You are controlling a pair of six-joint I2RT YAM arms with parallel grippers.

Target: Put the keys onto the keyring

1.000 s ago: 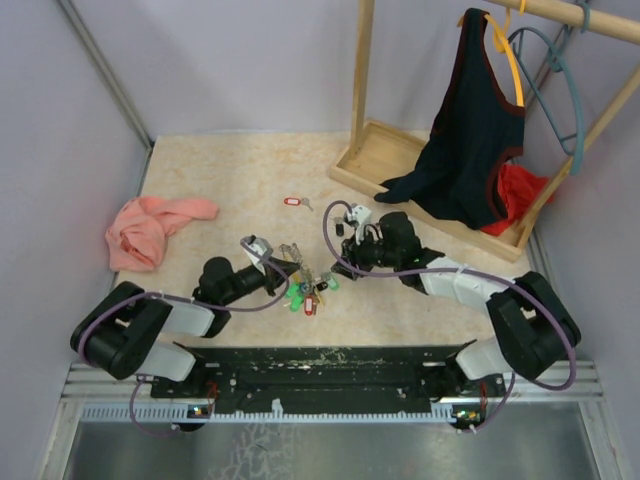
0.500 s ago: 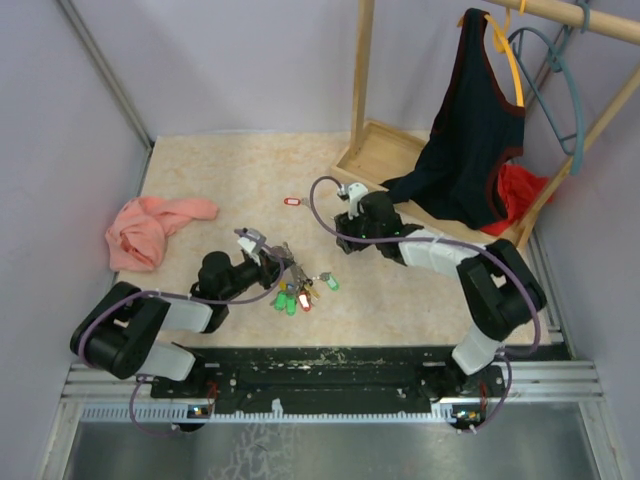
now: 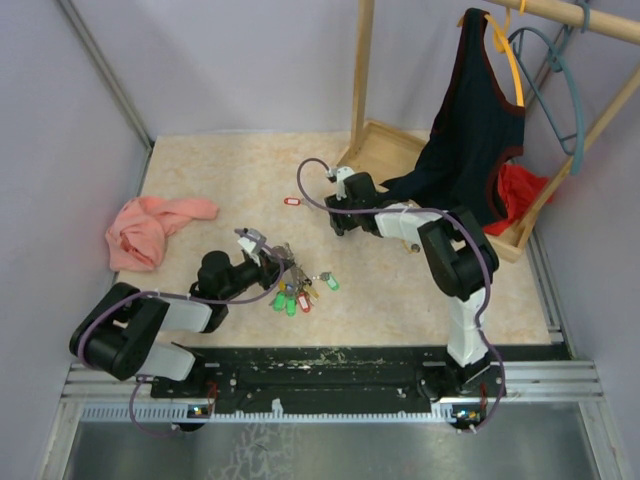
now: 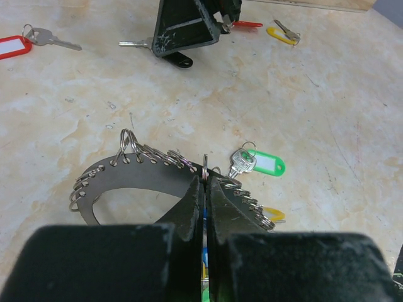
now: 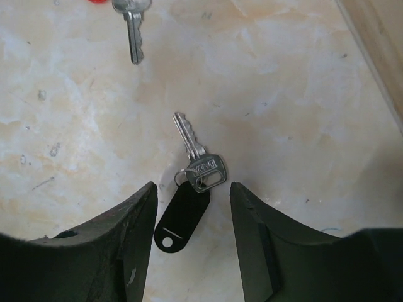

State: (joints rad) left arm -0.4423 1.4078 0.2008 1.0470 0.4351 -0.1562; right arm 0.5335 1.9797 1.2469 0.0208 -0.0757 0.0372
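My left gripper (image 4: 204, 181) is shut on the keyring (image 4: 145, 173), a curved grey band strung with small split rings and coloured tags, which rests low over the table (image 3: 285, 285). Just beyond the keyring lies a green-tagged key (image 4: 259, 165). My right gripper (image 5: 192, 187) hangs open just above the table with a black-tagged silver key (image 5: 196, 165) lying flat between its fingers, untouched. In the top view that gripper (image 3: 336, 218) is near the rack's base. A red-tagged key (image 3: 293, 202) lies to its left, and a yellow-tagged key (image 4: 281, 33) lies past it.
A pink cloth (image 3: 150, 228) lies at the left. The wooden clothes rack (image 3: 390, 160) with a dark top (image 3: 470, 130), red cloth and hangers stands at the back right, close behind my right gripper.
My right arm has swung away from the keyring towards the back, over the black-tagged key, and its jaws have opened wider. The left gripper, still shut on the keyring, shifted a little left.
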